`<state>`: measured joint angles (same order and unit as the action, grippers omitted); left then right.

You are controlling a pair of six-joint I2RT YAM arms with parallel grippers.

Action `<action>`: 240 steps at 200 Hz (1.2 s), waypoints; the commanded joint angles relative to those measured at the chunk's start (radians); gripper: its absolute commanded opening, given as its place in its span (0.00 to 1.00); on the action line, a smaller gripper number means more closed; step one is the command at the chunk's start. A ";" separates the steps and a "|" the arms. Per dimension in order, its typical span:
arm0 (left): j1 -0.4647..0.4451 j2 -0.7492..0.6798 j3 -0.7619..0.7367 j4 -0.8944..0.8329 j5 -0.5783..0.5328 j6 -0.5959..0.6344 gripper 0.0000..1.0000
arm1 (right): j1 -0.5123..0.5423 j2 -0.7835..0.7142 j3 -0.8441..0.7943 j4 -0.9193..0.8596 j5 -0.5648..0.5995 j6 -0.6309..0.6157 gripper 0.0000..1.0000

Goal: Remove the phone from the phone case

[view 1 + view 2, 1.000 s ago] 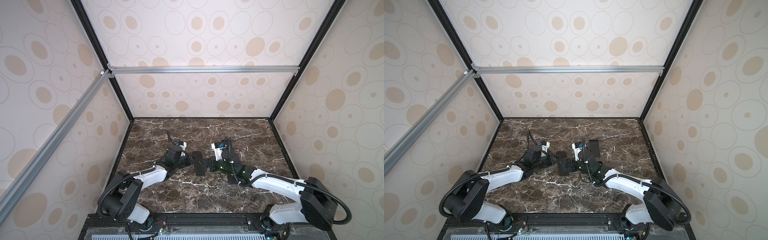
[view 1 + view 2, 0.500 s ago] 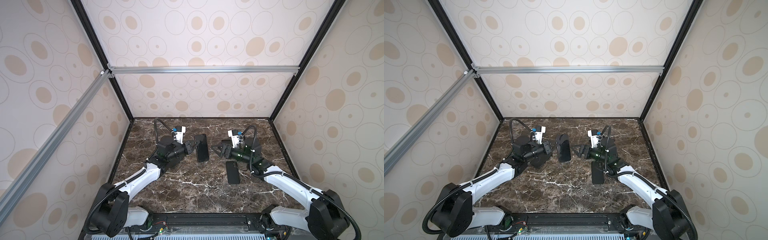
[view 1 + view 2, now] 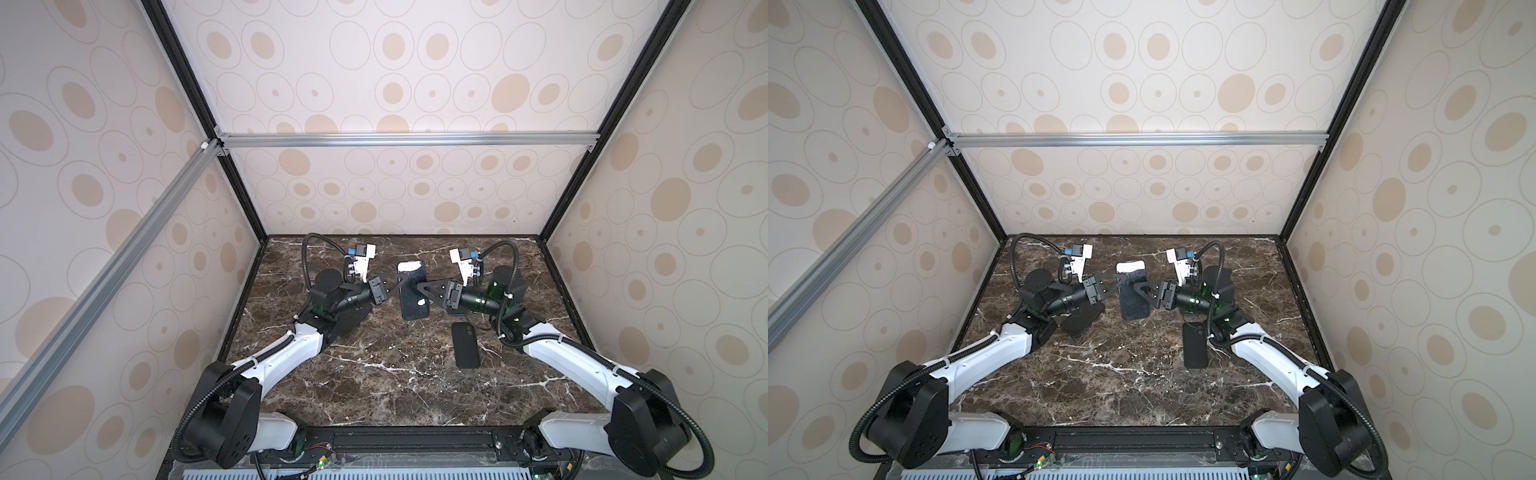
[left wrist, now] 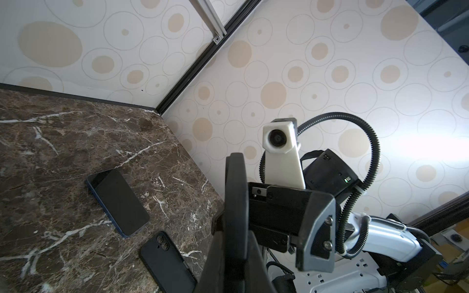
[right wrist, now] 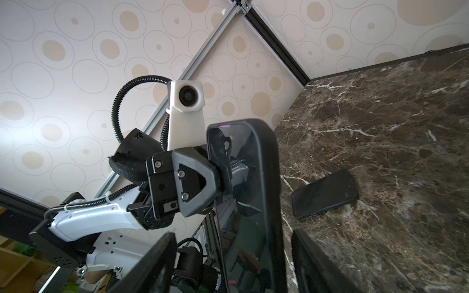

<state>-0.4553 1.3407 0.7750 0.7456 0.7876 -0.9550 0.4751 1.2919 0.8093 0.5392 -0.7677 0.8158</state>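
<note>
**Cased phone held aloft between two arms**

The small white print (image 5: 138,134) on the left arm's wrist housing is too blurred to read. The left arm (image 3: 291,353) and right arm (image 3: 573,365) reach inward with their wrists about level, pointing at each other over the middle of the counter (image 3: 374,386). The left gripper (image 3: 405,280) has its fingers (image 5: 198,182) clenched on one long edge of the phone case (image 5: 272,177). The case is lifted clear of the counter with the phone (image 3: 412,307) seated inside, glossy screen upward. The right gripper (image 3: 417,289) stands released — its fingers (image 5: 152,263) straddle the opposite edge, gaps showing. On the counter lie a black handset (image 3: 465,345), back up, and a second phone (image 4: 118,203), screen up.
</note>
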 commanded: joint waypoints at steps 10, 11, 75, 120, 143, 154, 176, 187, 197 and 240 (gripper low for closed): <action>0.004 -0.025 0.047 0.122 0.029 -0.045 0.00 | -0.016 0.044 0.024 0.219 -0.109 0.134 0.64; 0.003 -0.025 0.047 0.121 0.028 -0.045 0.00 | -0.017 0.046 0.025 0.225 -0.112 0.138 0.64; 0.009 -0.035 0.022 0.182 -0.007 -0.095 0.00 | -0.028 0.068 -0.001 0.312 -0.173 0.214 0.47; 0.007 -0.036 0.007 0.192 -0.015 -0.105 0.00 | -0.027 0.063 -0.005 0.302 -0.158 0.221 0.34; 0.007 -0.041 -0.003 0.188 -0.035 -0.106 0.00 | -0.028 0.064 -0.010 0.300 -0.153 0.220 0.28; 0.007 -0.044 -0.006 0.191 -0.037 -0.106 0.00 | -0.029 0.064 -0.007 0.306 -0.150 0.223 0.26; 0.007 -0.048 0.000 0.167 -0.023 -0.094 0.00 | -0.033 0.061 -0.006 0.324 -0.135 0.240 0.22; 0.008 -0.051 0.000 0.170 -0.016 -0.096 0.00 | -0.038 0.061 0.003 0.328 -0.137 0.249 0.19; 0.008 -0.051 -0.002 0.174 -0.012 -0.096 0.05 | -0.042 0.062 0.014 0.336 -0.143 0.257 0.16; -0.007 -0.034 0.006 0.235 0.032 -0.128 0.30 | -0.064 0.069 0.068 0.359 -0.165 0.293 0.11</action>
<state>-0.4545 1.3178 0.7609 0.8833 0.7868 -1.0710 0.4309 1.3582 0.8246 0.8230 -0.9215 1.0527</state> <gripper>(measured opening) 0.259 0.131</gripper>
